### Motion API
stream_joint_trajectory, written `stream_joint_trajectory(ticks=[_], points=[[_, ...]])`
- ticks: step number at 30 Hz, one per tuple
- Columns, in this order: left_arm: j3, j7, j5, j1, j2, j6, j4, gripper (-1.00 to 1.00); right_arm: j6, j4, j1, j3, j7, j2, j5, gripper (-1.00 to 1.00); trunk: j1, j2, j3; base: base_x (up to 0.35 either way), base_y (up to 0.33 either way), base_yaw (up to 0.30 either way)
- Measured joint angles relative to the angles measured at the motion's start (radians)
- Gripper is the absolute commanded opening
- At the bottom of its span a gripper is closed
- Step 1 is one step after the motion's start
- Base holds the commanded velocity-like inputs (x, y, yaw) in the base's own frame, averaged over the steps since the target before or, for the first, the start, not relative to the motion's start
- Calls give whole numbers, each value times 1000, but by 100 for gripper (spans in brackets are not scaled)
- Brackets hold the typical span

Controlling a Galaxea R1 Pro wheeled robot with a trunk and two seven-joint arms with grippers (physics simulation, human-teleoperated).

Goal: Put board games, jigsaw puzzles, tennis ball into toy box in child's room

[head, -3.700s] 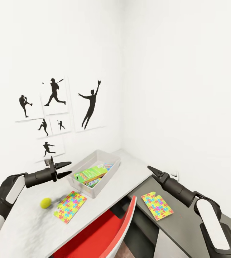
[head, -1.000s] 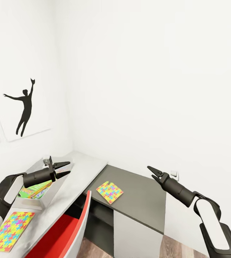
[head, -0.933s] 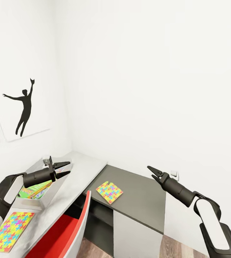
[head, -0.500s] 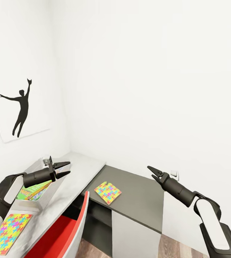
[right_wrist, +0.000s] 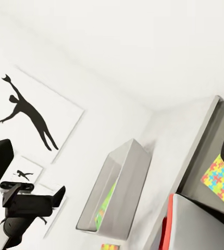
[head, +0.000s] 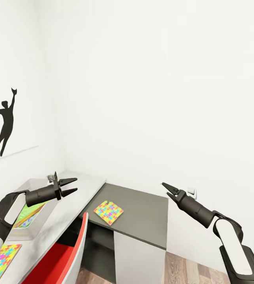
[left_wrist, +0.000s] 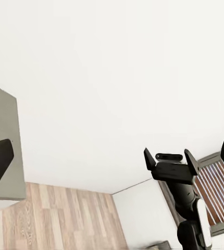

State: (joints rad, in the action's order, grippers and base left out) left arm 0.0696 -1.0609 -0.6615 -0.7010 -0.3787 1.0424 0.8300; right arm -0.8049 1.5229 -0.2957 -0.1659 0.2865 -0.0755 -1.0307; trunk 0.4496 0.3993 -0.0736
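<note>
From the head view, the toy box (head: 22, 232) sits on the white surface (head: 63, 213) with a green board game (head: 27, 215) inside. One jigsaw puzzle (head: 108, 212) lies on the dark surface (head: 142, 215) beside the toy box; another puzzle (head: 0, 262) lies just in front of it. The left hand (head: 69, 187) floats above the toy box, fingers spread. The right hand (head: 165, 189) is spread too, holding nothing.

In the left wrist view, the right hand (left_wrist: 170, 160) shows against the white wall.

In the right wrist view, the left hand (right_wrist: 34, 200) is near the toy box (right_wrist: 117, 182).
</note>
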Motion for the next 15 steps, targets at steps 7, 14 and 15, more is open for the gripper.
stream_joint_trajectory(ticks=[7,14,15], points=[[0,0,0,0,0,0,0,100,0,-2,0,-1,0,0,0,100,0,0,-7,-2,1,-221],[0,0,0,0,0,0,0,100,0,-2,0,-1,0,0,0,100,0,0,-13,0,0,-221],[0,0,0,0,0,0,0,100,0,-2,0,-1,0,0,0,100,0,0,-14,0,0,-221]])
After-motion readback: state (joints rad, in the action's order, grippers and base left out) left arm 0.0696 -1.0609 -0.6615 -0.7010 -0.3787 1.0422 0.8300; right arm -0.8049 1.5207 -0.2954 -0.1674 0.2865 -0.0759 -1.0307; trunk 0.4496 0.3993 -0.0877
